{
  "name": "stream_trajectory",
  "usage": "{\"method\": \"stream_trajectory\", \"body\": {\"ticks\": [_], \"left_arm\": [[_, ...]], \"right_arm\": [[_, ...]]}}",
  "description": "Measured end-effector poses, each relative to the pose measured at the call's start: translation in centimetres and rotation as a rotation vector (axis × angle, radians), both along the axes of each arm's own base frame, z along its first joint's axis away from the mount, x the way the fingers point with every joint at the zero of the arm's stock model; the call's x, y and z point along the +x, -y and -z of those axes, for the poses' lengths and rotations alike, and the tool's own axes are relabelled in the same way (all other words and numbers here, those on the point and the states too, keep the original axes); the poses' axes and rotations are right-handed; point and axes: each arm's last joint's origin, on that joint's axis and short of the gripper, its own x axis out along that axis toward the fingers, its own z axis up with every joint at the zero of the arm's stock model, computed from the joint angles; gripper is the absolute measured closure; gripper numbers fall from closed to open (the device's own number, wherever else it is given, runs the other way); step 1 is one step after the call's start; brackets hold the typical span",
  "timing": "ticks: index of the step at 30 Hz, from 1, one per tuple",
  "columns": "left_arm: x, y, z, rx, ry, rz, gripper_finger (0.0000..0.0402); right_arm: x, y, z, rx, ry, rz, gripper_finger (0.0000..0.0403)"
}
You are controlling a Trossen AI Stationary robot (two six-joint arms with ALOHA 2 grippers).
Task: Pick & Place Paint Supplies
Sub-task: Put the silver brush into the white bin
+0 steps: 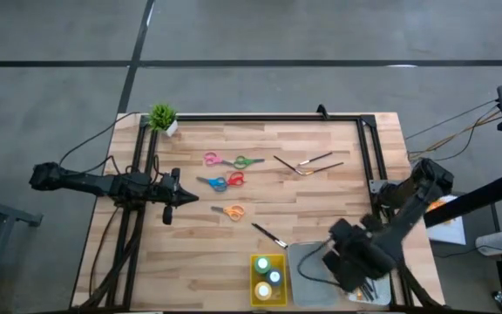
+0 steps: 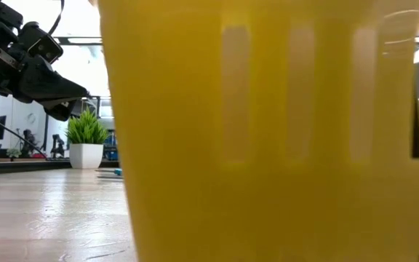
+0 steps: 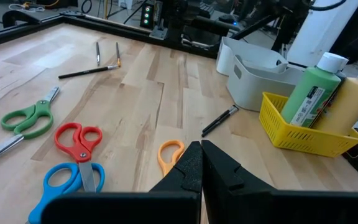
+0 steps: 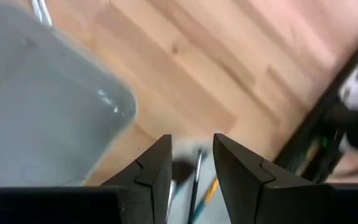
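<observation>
In the high view, the wooden table (image 1: pixel 321 201) carries five pairs of scissors in its middle part: pink scissors (image 1: pixel 213 159), green scissors (image 1: pixel 246 162), blue scissors, red scissors (image 1: pixel 222 181) and orange scissors (image 1: pixel 230 211). Three thin brushes (image 1: pixel 308 165) lie near the far edge, on the right side of the scissors. One more dark brush (image 1: pixel 268 235) lies alone between the orange scissors and the trays. At the near edge stands a yellow tray (image 1: pixel 256 266) with paint bottles (image 1: pixel 268 279) inside, and a grey tray (image 1: pixel 308 266) is just beside it. The right gripper (image 1: pixel 362 281) hangs over the right end of the grey tray, above some brushes (image 1: pixel 371 290) that lie in a white tray next to it. The left gripper (image 1: pixel 179 198) waits over the left part of the table, well apart from the scissors. A small potted plant (image 1: pixel 163 118) stands at the far left corner.

In the low view, the yellow tray (image 2: pixel 268 131) fills most of the picture. The left gripper (image 2: pixel 68 98) shows at the upper left, above the table, with the potted plant (image 2: pixel 86 138) behind it.

In the left wrist view, the left gripper (image 3: pixel 201 163) has its fingers pressed together and holds nothing. Before it lie the orange scissors (image 3: pixel 168 155), the red scissors (image 3: pixel 78 142), the blue scissors (image 3: pixel 64 186) and the green scissors (image 3: pixel 27 120). The dark brush (image 3: pixel 219 120) lies near the grey tray (image 3: pixel 253 81), and the yellow tray (image 3: pixel 303 130) holds a green bottle (image 3: pixel 312 93) and a yellow bottle (image 3: pixel 353 102).

In the right wrist view, the right gripper (image 4: pixel 191 163) has its fingers apart, with nothing between them. Below the gap lie blurred brush handles (image 4: pixel 197 180). The grey tray (image 4: pixel 48 112) is beside it.
</observation>
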Motion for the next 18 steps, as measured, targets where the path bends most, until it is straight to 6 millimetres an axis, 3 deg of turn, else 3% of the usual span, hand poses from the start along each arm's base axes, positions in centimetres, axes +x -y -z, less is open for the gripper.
{"method": "stream_trajectory", "body": {"ticks": [9,18], "left_arm": [[0.0,0.0,0.0,0.000,0.000,0.000,0.0401],[0.0,0.0,0.0,0.000,0.000,0.000,0.0401]], "right_arm": [[6.9,6.2,0.3,0.052,0.042,-0.147,0.0289],[12.1,12.2,1.2,0.074,0.174,-0.243,0.0289]]}}
